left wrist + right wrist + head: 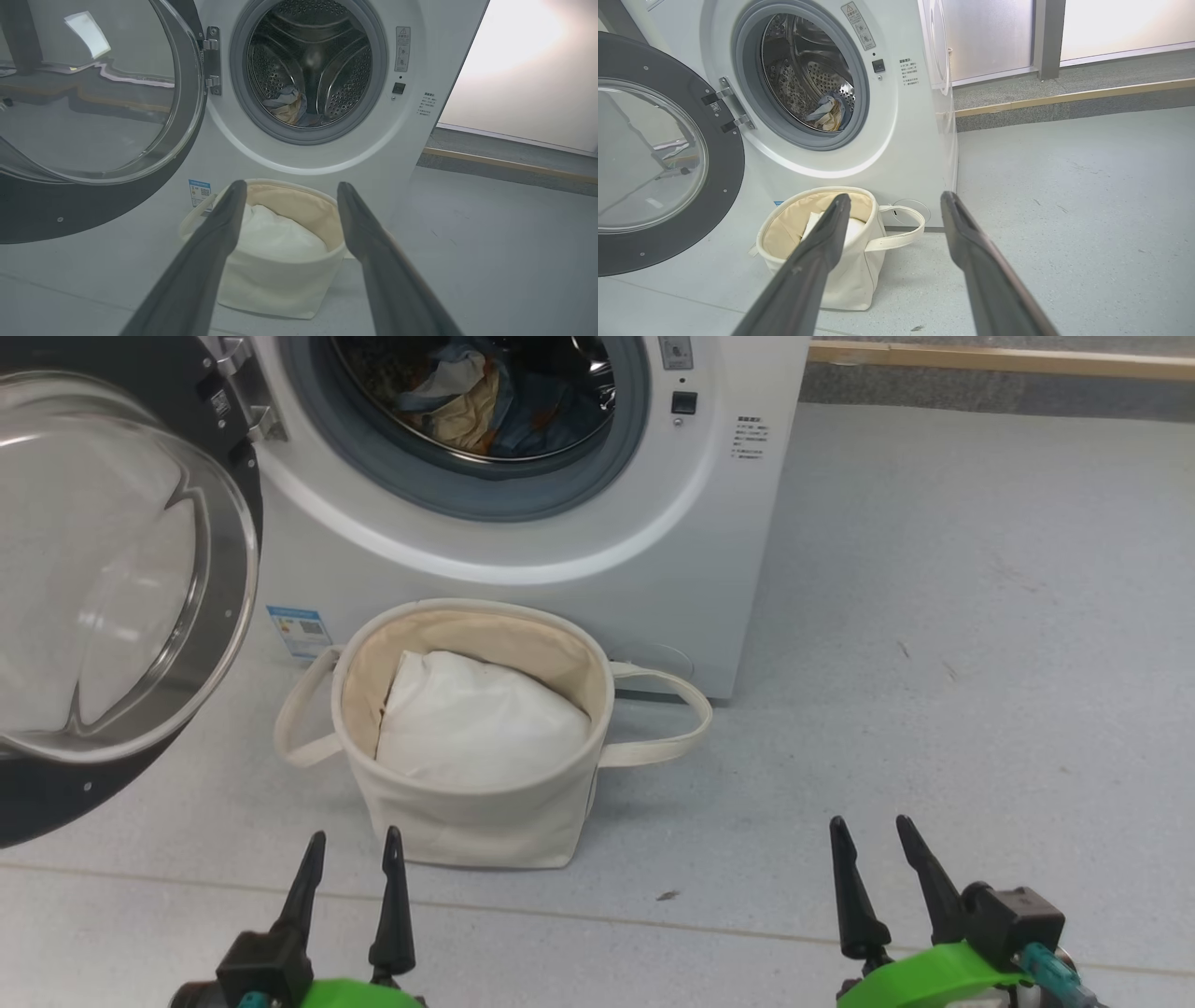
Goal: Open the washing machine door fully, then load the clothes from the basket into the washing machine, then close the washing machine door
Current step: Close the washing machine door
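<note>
Across most of the head view: grey speckled floor [934,663].

At upper centre: one washing machine [709,541], white, upright, front toward the camera, round mouth with a grey seal uncovered.

At the left edge: one washing machine door [112,597]. Hangs swung wide toward frame left on hinges at the left side of the mouth. Turns its inner face and bulging glass bowl toward the camera, black ring around the glass.

At centre: one basket [485,821], cream canvas, upright on the floor, mouth up. Stands just in front of the machine's lower front, below the drum mouth. Carries two loop handles [672,709], one out to frame left and one to frame right, so runs widest across the frame. Holds one plain white padded bundle [476,723], leaning against the right wall.

At top centre, inside the steel drum: the clothes [485,401], a crumpled heap of blue and cream fabric low in the drum. Number of pieces: impossible to tell.

At lower left: the left hand [355,835], two dark fingers spread wide, tips up the frame toward the basket, gripping nothing.

At lower right: the right hand [870,823], likewise spread wide and empty, tips up the frame, well apart from the basket.

On the machine's lower left front corner: one blue sticker [299,630], just beside the left handle.
</note>
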Controlling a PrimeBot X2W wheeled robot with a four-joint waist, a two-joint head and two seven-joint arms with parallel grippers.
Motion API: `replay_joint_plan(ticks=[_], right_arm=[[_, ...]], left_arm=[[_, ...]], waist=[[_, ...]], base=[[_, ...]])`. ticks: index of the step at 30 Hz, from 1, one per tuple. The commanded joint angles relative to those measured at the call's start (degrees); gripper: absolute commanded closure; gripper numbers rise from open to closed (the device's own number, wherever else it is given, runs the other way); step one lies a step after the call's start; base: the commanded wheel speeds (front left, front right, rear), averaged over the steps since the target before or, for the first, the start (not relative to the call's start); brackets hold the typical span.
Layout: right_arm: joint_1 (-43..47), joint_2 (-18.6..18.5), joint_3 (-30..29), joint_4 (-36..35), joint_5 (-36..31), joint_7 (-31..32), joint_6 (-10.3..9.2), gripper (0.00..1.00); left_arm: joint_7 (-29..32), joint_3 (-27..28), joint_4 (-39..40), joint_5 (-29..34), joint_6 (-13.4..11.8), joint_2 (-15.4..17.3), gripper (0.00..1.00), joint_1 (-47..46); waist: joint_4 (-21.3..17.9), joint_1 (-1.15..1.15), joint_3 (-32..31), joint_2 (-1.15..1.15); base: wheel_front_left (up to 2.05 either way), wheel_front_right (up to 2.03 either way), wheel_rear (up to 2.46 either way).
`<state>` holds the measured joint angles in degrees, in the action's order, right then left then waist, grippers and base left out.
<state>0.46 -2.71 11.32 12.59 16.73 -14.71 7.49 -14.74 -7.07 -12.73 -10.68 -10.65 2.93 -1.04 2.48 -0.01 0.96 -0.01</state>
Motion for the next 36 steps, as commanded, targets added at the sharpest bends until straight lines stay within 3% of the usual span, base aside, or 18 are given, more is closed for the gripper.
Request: replay_joint_plan(ticks=[1, 14, 36], right_arm=[[-1.3, -0.2, 1.3, -1.8, -0.3, -0.3, 0.00, 0.00], [-0.9, -0.2, 2.3, -4.2, -0.1, -0.3, 0.00, 0.00], [-0.4, -0.2, 5.6, -5.6, -0.4, -0.3, 0.00, 0.00]], left_arm=[[-0.3, 1.3, 1.6, 0.4, -0.4, 0.0, 0.00, -1.6], [-0.3, -0.5, 1.4, 0.3, -0.9, 0.0, 0.00, -1.3], [-0.3, -0.2, 1.9, 1.3, -0.9, -0.1, 0.00, -0.3]], waist=[[0.3, 0.01, 0.1, 0.01], [5.7, 0.01, -0.1, 0.01], [23.1, 0.01, 0.1, 0.01]], base=[[-0.33, 0.33, 0.00], [-0.02, 0.02, 0.00], [0.00, 0.00, 0.00]])
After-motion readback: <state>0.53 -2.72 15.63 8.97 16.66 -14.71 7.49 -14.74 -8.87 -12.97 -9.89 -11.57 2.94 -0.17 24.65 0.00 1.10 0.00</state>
